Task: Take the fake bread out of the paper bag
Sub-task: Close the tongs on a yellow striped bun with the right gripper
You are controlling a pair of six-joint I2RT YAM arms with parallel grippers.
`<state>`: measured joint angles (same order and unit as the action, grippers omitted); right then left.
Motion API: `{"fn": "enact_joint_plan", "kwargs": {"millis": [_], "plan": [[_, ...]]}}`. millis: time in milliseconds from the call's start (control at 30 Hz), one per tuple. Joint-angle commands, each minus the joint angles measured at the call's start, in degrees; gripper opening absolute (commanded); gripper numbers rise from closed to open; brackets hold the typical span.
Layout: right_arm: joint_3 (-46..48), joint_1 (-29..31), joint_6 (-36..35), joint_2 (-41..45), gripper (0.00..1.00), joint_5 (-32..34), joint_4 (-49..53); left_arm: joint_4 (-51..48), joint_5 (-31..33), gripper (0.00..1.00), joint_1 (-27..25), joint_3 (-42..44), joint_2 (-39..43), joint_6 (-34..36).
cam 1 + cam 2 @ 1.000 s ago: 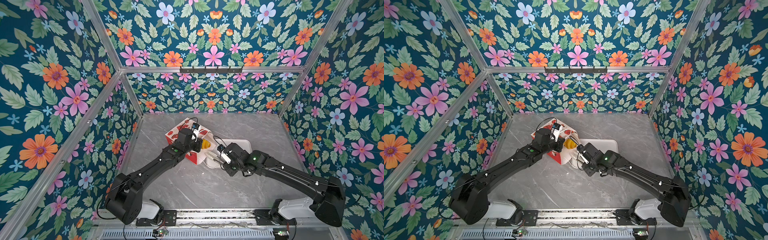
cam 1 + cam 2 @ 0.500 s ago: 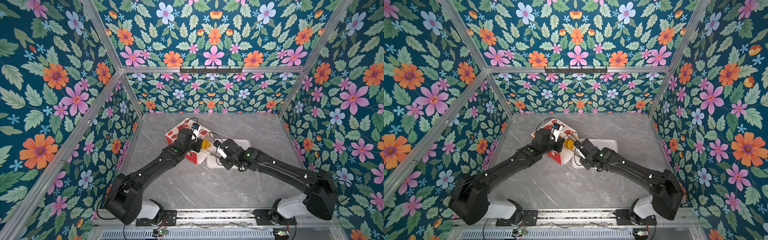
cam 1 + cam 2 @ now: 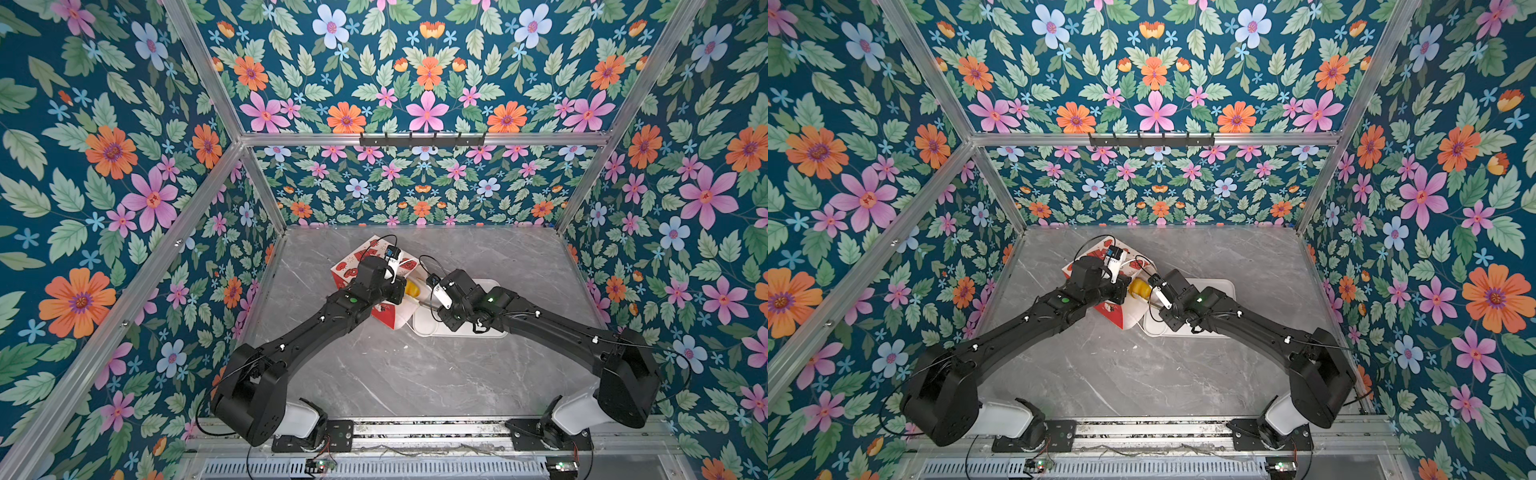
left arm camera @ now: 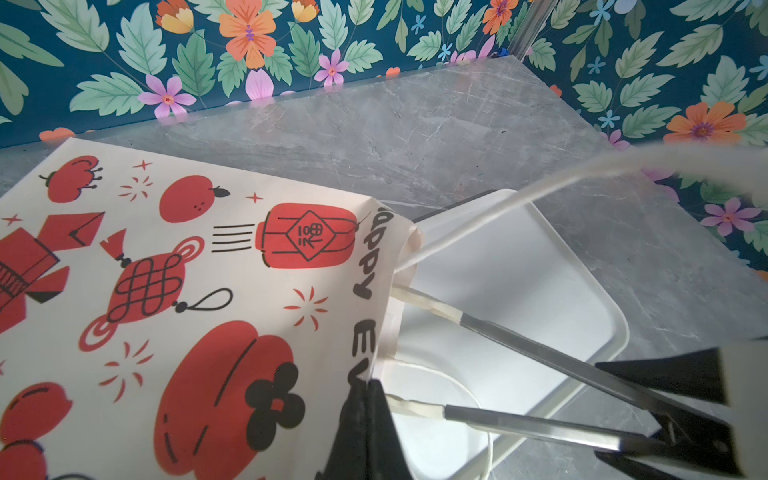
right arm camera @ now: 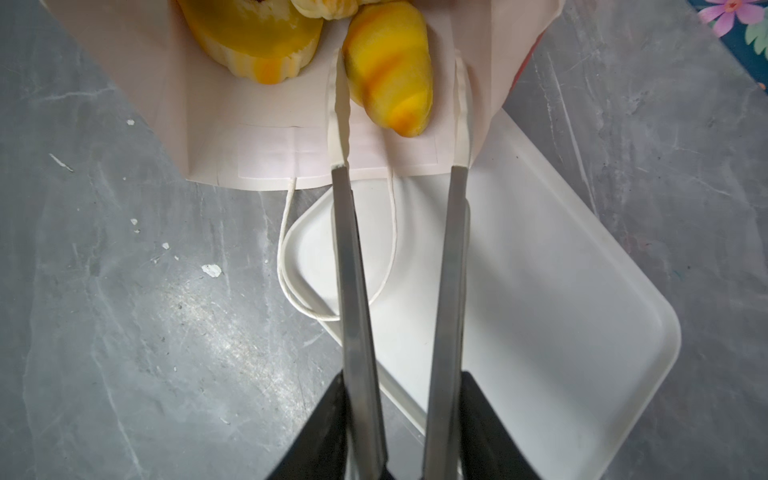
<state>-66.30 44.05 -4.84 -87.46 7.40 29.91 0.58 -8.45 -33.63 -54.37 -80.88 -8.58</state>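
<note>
Lying on its side on the grey marble tabletop (image 5: 124, 353): red-and-white printed paper bag (image 4: 187, 270), mouth toward the white rounded plastic tray (image 5: 561, 299). Left gripper (image 4: 365, 399) clenched on the bag's rim. Right gripper (image 5: 398, 54), advanced from over the tray a second ago, inside the mouth, metal fingers (image 5: 353, 270) parted either side of a golden-yellow striped fake bread roll (image 5: 390, 75), unclamped.
</note>
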Motion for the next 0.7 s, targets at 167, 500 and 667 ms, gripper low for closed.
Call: {"fn": "enact_joint_plan", "kwargs": {"millis": [167,500,667], "plan": [[-2.63,-0.56,0.1,-3.41,0.39,-5.82,-0.88,1.85,-0.46,0.0,0.05,-0.56,-0.24,-0.04],[-2.82,-0.92,2.3,-1.66,0.27,-7.87,2.88,1.93,-0.24,0.0,0.05,-0.47,-0.23,0.12],[-4.09,-0.99,4.75,0.8,0.27,-7.44,9.79,2.06,0.48,0.0,0.03,-0.56,-0.24,-0.2]]}}
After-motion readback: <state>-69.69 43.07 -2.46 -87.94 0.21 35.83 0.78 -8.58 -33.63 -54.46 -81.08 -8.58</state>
